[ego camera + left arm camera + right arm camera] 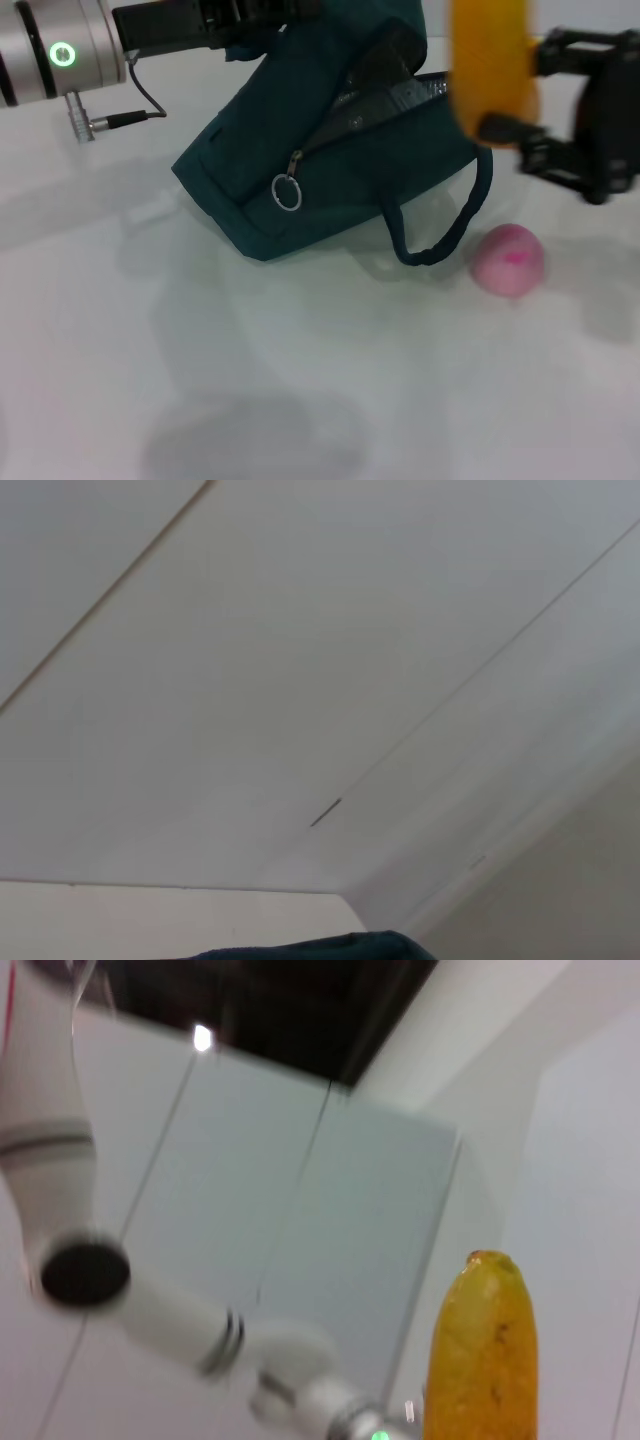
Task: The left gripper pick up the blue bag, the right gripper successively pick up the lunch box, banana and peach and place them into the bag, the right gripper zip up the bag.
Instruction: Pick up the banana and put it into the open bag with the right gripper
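The blue bag (300,130) is tilted with its lower corner on the white table, and its zipper with a ring pull (287,192) is open. My left gripper (235,30) is shut on the bag's top edge at the upper left. Shiny silver-grey lining shows inside the opening. My right gripper (520,90) is shut on the yellow banana (490,60), which stands upright just right of the bag's mouth. The banana (485,1360) also shows in the right wrist view. The pink peach (508,260) lies on the table below it. A sliver of bag (330,948) appears in the left wrist view.
The bag's strap (440,240) loops down onto the table close to the peach. The left arm's silver wrist and cable (70,60) hang at the upper left. White tabletop (250,380) extends toward the front.
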Controlling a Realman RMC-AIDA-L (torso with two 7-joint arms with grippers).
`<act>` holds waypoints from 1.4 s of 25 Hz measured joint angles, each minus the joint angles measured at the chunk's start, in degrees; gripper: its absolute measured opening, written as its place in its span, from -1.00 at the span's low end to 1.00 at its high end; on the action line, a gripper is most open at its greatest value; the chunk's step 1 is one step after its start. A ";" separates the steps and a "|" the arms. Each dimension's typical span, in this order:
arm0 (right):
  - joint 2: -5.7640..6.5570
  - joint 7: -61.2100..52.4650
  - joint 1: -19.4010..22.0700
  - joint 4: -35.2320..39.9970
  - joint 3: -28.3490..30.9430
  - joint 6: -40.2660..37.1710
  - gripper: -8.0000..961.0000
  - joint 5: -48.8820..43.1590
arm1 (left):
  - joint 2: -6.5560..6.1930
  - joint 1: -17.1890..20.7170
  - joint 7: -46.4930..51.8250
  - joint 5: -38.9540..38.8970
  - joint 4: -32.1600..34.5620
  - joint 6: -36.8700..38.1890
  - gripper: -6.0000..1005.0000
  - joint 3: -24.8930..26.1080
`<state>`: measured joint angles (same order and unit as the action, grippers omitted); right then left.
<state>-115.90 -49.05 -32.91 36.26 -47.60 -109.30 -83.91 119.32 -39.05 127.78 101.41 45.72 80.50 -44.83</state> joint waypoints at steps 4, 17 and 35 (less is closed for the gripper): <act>0.14 5.62 -1.96 -2.27 -6.58 9.50 -0.10 0.17 | 0.03 0.35 0.02 -0.67 -0.03 0.47 -0.88 -0.25; -0.19 24.07 -5.81 -6.99 -16.20 23.97 -0.10 7.97 | 0.04 0.42 -0.36 -1.31 -1.33 0.71 -0.88 -0.26; 0.43 18.78 -3.16 -6.32 -30.88 41.14 -0.10 11.08 | -0.42 0.65 -0.43 -1.49 -1.42 0.81 -0.88 -0.22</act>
<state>-115.47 -30.27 -36.07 29.94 -78.48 -68.16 -72.83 118.91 -38.41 127.35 99.92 44.29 81.32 -45.05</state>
